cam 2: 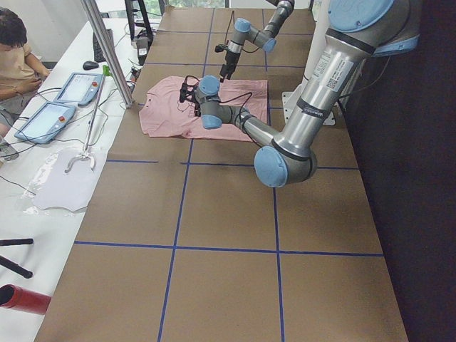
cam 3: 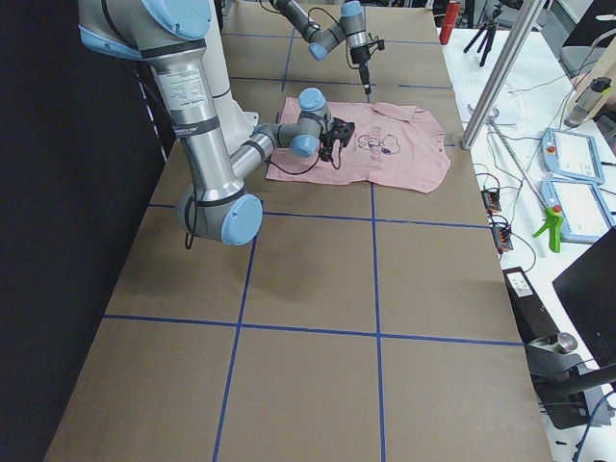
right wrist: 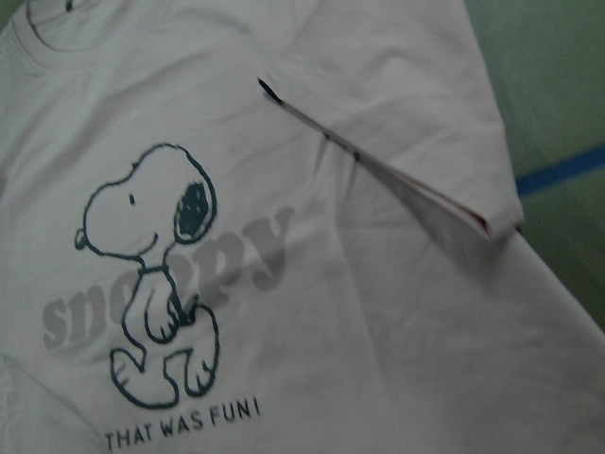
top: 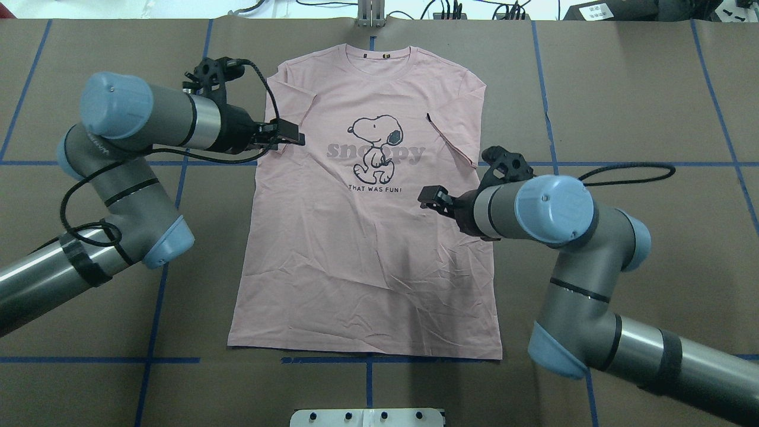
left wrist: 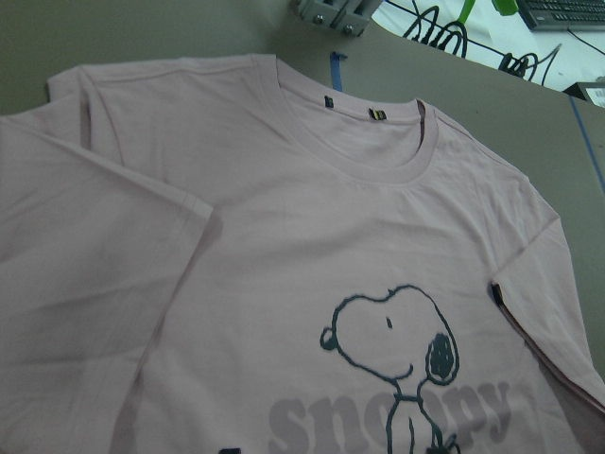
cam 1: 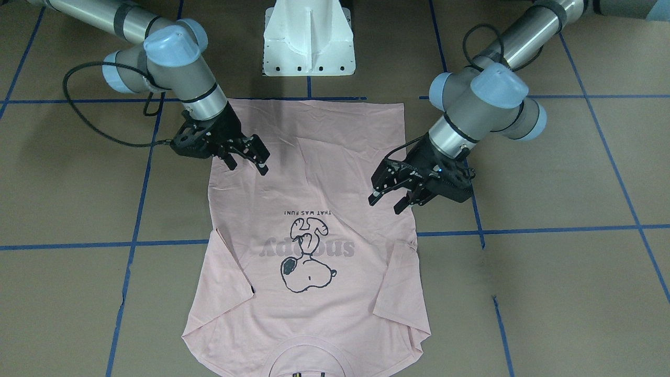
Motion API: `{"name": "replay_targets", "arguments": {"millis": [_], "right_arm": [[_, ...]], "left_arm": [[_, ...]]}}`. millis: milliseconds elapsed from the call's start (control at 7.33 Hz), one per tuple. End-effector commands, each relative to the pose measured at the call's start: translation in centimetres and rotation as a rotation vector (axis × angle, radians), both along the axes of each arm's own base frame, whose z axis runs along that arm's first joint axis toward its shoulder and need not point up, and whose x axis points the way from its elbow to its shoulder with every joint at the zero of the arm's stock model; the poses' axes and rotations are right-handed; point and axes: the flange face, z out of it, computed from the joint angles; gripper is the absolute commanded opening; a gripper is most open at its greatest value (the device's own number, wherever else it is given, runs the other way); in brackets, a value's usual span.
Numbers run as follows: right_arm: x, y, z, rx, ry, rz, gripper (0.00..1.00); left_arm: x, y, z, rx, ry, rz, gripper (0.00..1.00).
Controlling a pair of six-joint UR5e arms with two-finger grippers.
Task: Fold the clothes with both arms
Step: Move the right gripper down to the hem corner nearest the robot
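Note:
The pale pink T-shirt lies flat and front up on the brown table, its collar on the side away from the robot. The cartoon dog and grey lettering face up, and a small black tag sits on one sleeve. My left gripper hovers open over the shirt's edge by the left sleeve and holds nothing; in the front-facing view this left gripper is on the right. My right gripper hangs open over the shirt's other side, near the small lettering, with the right gripper empty. Both wrist views show the shirt.
The white pedestal base stands at the robot's edge, just beyond the shirt's hem. Blue tape lines grid the table. Beyond the far edge, a side bench holds control tablets, a person and a metal pole.

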Motion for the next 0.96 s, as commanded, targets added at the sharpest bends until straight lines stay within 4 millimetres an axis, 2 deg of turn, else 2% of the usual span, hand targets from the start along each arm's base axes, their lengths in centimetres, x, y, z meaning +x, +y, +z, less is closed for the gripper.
{"name": "replay_targets", "arguments": {"millis": [0,136,273,409,546,819], "right_arm": [[-1.2,12.1,-1.7,-0.117,0.118,0.05,0.98],[-1.0,14.7,-1.9,-0.156,0.116,0.087,0.98],[-1.0,17.0,-1.6,-0.168,0.196,0.055,0.9],[-0.7,18.4,-1.5,-0.196,0.239,0.055,0.76],[-0.7,18.7,-0.3,-0.222,0.258,0.071,0.7],[-0.8,18.9,1.8,-0.224,0.301,0.071,0.65]], "left_arm": [[-1.3,1.8,0.7,-0.092,0.038,0.015,0.72],[-1.4,1.8,0.8,-0.104,0.04,0.011,0.73],[-1.4,1.8,0.9,-0.107,0.04,0.011,0.76],[-1.5,1.7,0.9,-0.111,0.042,0.007,0.77],[-1.7,1.9,0.8,-0.119,0.048,0.005,0.77],[-1.7,1.9,0.7,-0.121,0.05,0.003,0.79]]}}
